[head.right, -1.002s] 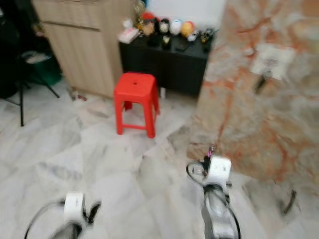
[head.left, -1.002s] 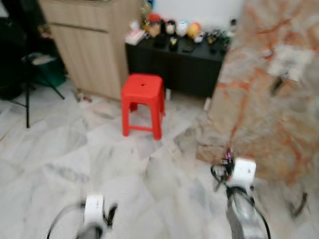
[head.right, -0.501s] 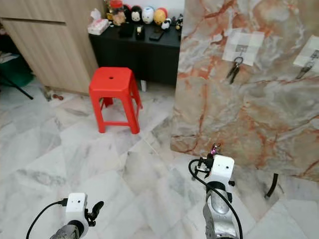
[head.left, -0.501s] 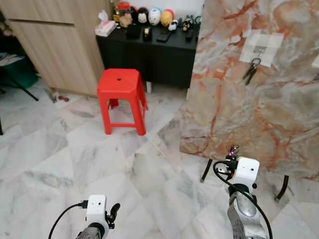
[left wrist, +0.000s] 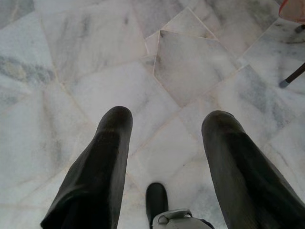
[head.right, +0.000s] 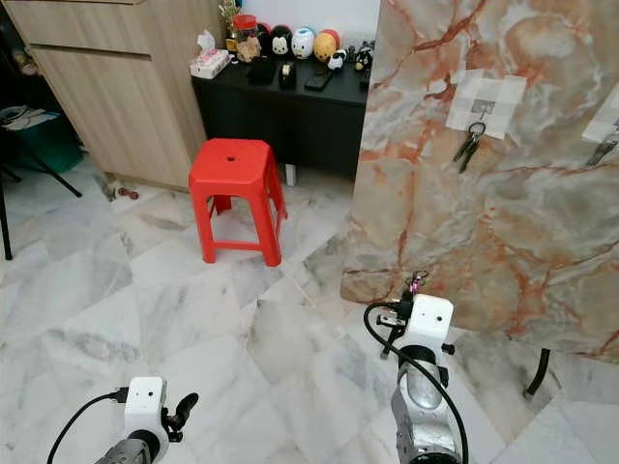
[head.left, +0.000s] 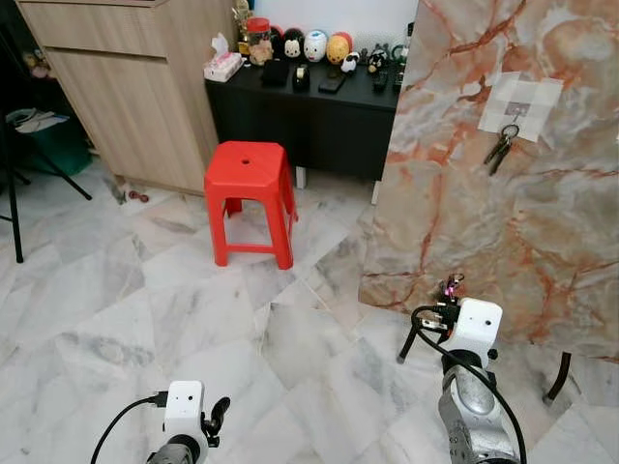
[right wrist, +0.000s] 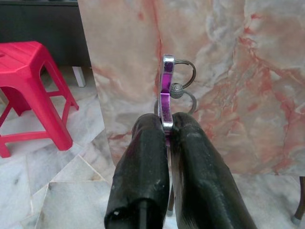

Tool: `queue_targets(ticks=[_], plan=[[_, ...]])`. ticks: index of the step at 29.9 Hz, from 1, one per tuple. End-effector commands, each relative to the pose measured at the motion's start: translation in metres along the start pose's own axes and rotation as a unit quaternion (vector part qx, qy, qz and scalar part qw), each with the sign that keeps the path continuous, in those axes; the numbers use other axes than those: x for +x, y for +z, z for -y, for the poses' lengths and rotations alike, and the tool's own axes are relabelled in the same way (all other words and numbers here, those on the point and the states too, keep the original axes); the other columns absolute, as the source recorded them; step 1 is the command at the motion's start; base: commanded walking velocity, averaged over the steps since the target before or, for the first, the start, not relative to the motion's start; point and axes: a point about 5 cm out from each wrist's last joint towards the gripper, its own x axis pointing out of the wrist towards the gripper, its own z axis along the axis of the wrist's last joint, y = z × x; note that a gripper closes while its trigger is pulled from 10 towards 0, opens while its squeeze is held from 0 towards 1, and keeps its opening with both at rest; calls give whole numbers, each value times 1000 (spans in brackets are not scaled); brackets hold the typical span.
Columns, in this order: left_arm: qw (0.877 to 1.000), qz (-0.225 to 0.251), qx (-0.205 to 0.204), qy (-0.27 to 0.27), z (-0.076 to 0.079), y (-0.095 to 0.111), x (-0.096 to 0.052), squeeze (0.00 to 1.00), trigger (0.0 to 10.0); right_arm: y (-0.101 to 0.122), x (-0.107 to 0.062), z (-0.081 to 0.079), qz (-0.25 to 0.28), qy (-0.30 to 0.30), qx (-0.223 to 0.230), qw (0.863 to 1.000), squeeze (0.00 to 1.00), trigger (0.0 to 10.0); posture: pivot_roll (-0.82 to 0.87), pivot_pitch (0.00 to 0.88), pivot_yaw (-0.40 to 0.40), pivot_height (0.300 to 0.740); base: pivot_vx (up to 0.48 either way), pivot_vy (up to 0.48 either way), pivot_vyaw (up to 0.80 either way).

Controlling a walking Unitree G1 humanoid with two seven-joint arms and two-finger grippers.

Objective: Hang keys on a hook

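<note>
1. The marble-patterned board (head.right: 484, 193) stands upright on thin black legs, facing the robot at about the height its arms can reach, so hooks fixed to it can be got at from the front. It stands well ahead of the right arm, so in my judgement the robot must close in before any hanging.
2. The red stool (head.left: 249, 198) stands on the marble floor (head.left: 116, 309) to the left of the board, in front of a black sideboard (head.left: 319, 106), clear of the path to the board.
3. A white patch (head.right: 486, 99) on the board carries a hook from which a bunch of keys (head.right: 468, 145) already hangs. A 2nd patch (head.right: 606, 118) at the board's right edge seems to hold something too, though it is cut off and hard to read.
4. The right gripper (right wrist: 167, 126) is raised and aimed at the board, its 2 fingers pressed together on the purple key holder (right wrist: 165, 98). The holder stands edge-on, sticking up past the fingertips, with its rings (right wrist: 183, 86) free on the board side, ready to slip over a hook.
5. The left gripper (left wrist: 164, 124) hangs low over the floor, fingers spread wide apart and holding nothing, since the job needs 1 arm.
</note>
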Motion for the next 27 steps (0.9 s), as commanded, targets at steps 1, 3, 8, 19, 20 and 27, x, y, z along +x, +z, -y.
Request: queue_targets(ticks=[1, 3, 8, 19, 20, 27], plan=[[1000, -9, 9, -4, -1, -4, -2, 0, 10000, 3, 2, 1, 8, -4, 0, 1000, 0, 10000, 101, 40, 2, 740, 0, 0, 0], [1000, -10, 10, -5, 0, -4, -2, 0, 10000, 2, 2, 1, 5, -4, -9, 1000, 0, 10000, 103, 40, 2, 740, 0, 0, 0], [1000, -7, 11, -5, 0, -3, -1, 0, 10000, 2, 2, 1, 5, -5, -6, 1000, 0, 10000, 106, 57, 0, 740, 0, -247, 0], [1000, -6, 11, -3, -2, -3, -1, 0, 10000, 4, 5, 2, 7, -10, -7, 1000, 0, 10000, 107, 70, 6, 740, 0, -311, 0], [1000, -6, 11, -3, -2, -3, -1, 0, 10000, 5, 5, 1, 6, -10, -7, 1000, 0, 10000, 107, 72, 7, 740, 0, -307, 0], [1000, -4, 11, -1, -3, -2, -2, 0, 10000, 6, 7, 0, 8, -10, -6, 1000, 0, 10000, 110, 75, 8, 740, 0, -311, 0]])
